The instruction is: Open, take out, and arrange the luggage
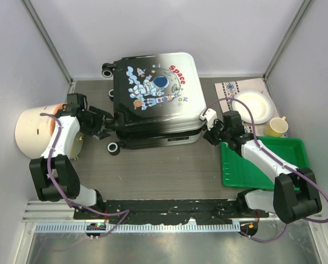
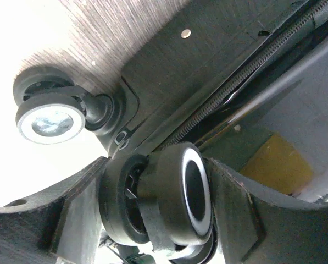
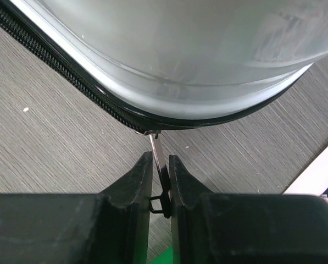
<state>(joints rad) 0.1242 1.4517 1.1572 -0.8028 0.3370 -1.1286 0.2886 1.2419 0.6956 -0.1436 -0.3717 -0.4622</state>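
On the worktop, the suitcase lies flat, astronaut side up. The left end effector is closing around a wheel to brace it. The right end effector pinches the zip pull tight, so unzipping is the step. Next, I'd say: drag that pull steadily along the track.

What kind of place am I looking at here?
Probably a robot lab test cell, not a home: plain white walls on metal framing enclose a table, two arms are bolted to its near edge, and staged props, a suitcase, green tray and paper plate, lie on it.
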